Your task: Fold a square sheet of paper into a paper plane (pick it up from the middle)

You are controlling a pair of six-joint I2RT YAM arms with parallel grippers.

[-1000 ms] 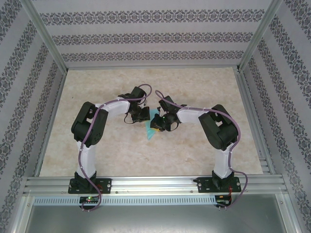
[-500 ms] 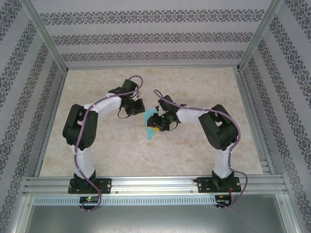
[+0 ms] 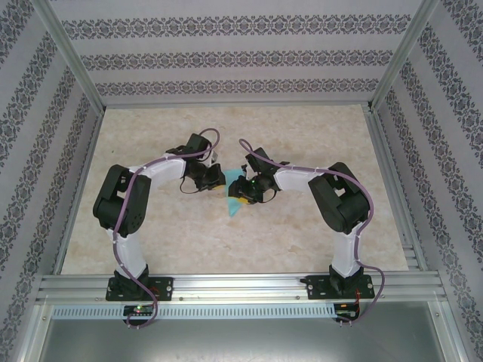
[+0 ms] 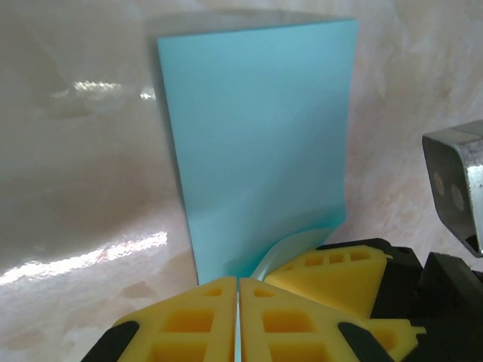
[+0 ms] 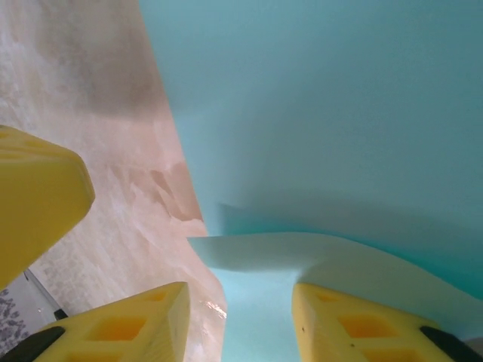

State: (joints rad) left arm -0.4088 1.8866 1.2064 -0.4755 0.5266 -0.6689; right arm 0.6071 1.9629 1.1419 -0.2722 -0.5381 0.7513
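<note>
The square sheet of paper (image 3: 233, 209) is turquoise, folded, and lies mid-table between my two grippers. In the left wrist view the paper (image 4: 256, 136) stretches flat ahead, and its near edge curls up into my left gripper (image 4: 239, 280), whose yellow fingers are shut on a thin strip of it. From above, that left gripper (image 3: 216, 179) sits at the paper's far-left corner. My right gripper (image 3: 240, 194) is over the sheet's middle. Its yellow fingers (image 5: 377, 324) stand open astride a raised flap of the paper (image 5: 317, 256), with nothing pinched.
The tabletop (image 3: 302, 136) is pale marbled board, fenced by aluminium rails (image 3: 241, 285) at the front and patterned walls around. In the left wrist view, a yellow finger of the right gripper (image 4: 339, 271) rests against the paper just right of my left fingers.
The left arm moved a little way off to the left, then came back beside the paper. The right gripper's jaws opened wider while staying over the sheet.
</note>
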